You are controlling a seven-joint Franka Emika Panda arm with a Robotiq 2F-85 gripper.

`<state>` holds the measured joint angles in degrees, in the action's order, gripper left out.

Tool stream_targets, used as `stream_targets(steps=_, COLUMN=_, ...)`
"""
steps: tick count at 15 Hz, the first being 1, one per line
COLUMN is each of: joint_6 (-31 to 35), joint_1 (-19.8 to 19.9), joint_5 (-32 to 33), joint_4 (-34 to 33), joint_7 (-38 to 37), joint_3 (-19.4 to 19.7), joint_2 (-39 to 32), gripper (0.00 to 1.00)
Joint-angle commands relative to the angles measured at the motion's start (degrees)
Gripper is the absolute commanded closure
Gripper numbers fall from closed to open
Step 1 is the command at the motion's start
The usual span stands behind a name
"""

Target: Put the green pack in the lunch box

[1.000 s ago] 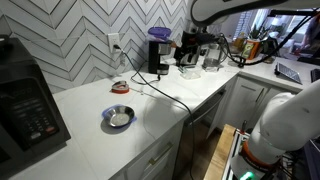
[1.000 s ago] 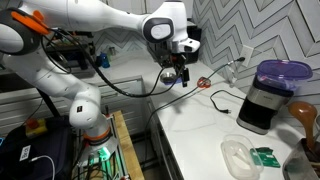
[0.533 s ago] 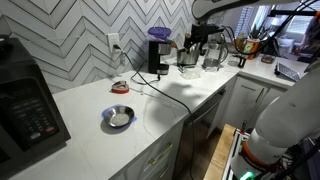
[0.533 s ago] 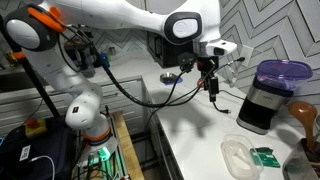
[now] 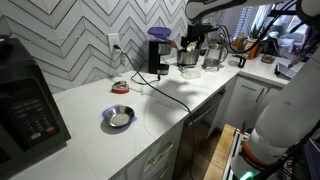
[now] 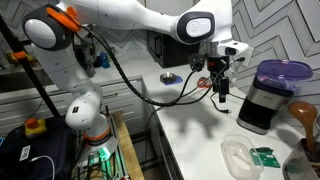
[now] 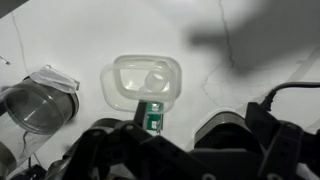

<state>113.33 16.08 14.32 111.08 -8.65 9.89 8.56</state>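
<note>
The end effector (image 6: 220,90) hangs above the desk (image 6: 190,130), fingers apart with nothing between them. The pack (image 6: 265,156) lies flat on the desk just beside the box (image 6: 226,152), not in it. In the wrist view it meets the box's rim. A jar (image 7: 40,100) stands nearby.

Arm (image 6: 130,14) extends horizontally at height, elbow raised. Wrist is bent over, and the gripper (image 6: 220,90) points vertically downward. In the wrist view the jaws stand wide apart.
</note>
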Motion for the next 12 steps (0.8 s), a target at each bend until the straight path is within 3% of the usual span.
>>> stream_targets(steps=1, joint_6=1.7, joint_1=1.1, joint_5=-2.9, joint_4=-7.5, joint_7=-2.3, joint_3=3.8, joint_2=-9.9, gripper=0.00)
stream_targets(steps=8, joint_6=-1.9, joint_1=4.2, joint_5=-8.1, joint_4=-28.2, joint_7=-4.4, joint_3=8.4, joint_2=-32.4, gripper=0.00)
stream_targets(steps=9, joint_6=-5.4, joint_1=4.2, joint_5=-8.3, joint_4=-31.2, joint_7=-7.2, joint_3=8.9, joint_2=-33.9, gripper=0.00)
stream_targets(steps=10, joint_6=-0.1, joint_1=3.5, joint_5=-7.0, joint_4=-23.6, joint_7=-4.6, joint_3=8.4, joint_2=-28.9, gripper=0.00)
stream_targets(steps=12, joint_6=-2.7, joint_1=3.8, joint_5=-7.2, joint_4=-28.4, joint_7=-6.2, joint_3=8.7, joint_2=-32.8, gripper=0.00)
